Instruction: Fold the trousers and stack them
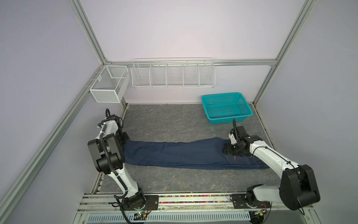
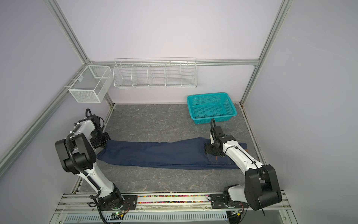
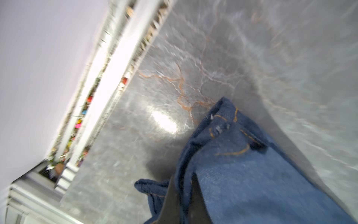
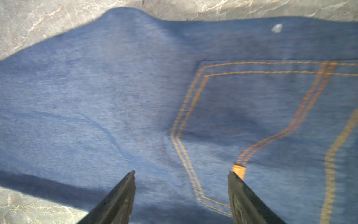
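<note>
Your left hand [image 3: 182,177] is pressed together on the trousers [image 1: 184,153]. In the left wrist view, which is blurred, a fold of blue denim is pinched between its two dark fingers [image 3: 197,201], and a shadow lies on the desk [image 1: 174,124] beside that fold. In both top views this hand is mostly hidden behind its own arm, at the end of the trousers nearest it. Your right hand [image 4: 181,172] is spread wide and holds nothing. Its fingertips point down at the denim, one on each side of the edge of a back pocket [image 4: 251,116] outlined in orange stitching, and one tip sits right by an orange bar tack. You cannot tell from these views whether the tips touch the cloth. The trousers lie as one long dark band across the desk from your left hand to your right hand, legs laid together. The pocket end is under the right hand and runs on beneath its arm. The teal basket [image 1: 226,108] stands on the desk beyond your right hand, toward the back wall and apart from the trousers.
</note>
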